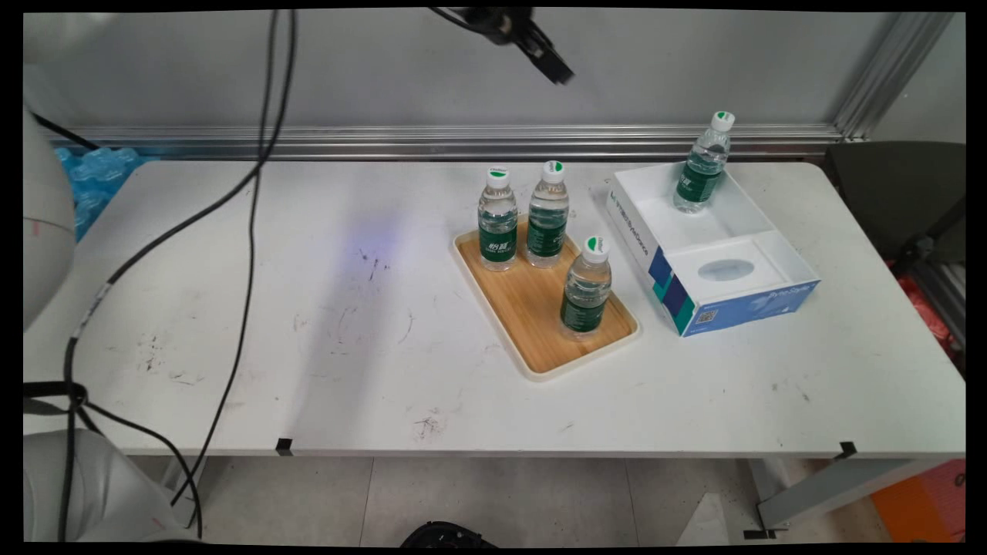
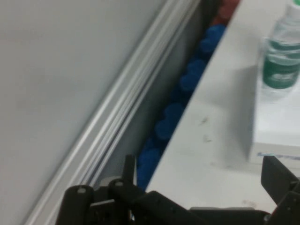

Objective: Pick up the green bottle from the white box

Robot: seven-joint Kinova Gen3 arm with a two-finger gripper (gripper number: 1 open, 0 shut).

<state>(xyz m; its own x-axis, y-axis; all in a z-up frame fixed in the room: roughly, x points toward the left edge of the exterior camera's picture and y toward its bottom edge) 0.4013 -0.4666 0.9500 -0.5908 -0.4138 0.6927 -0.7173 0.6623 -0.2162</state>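
My gripper [image 1: 549,62] hangs high at the top edge of the main view, above the table's far side and well clear of everything on it. In the hand view its fingers stand wide apart, so the gripper [image 2: 199,165] is open and holds nothing. A wooden tray [image 1: 532,324] carries three upright water bottles with green labels and white caps: two at the back [image 1: 497,220] [image 1: 547,216] and one near the front [image 1: 586,289]. Another such bottle [image 1: 700,163] [image 2: 281,58] stands in a white box with blue sides [image 1: 740,301] [image 2: 276,129] right of the tray.
An aluminium rail [image 1: 463,141] runs along the wall behind the table. Lumpy blue things [image 2: 180,105] lie in the gap between wall and table. Black cables [image 1: 250,231] hang over the table's left part. A dark chair [image 1: 902,200] stands at the far right.
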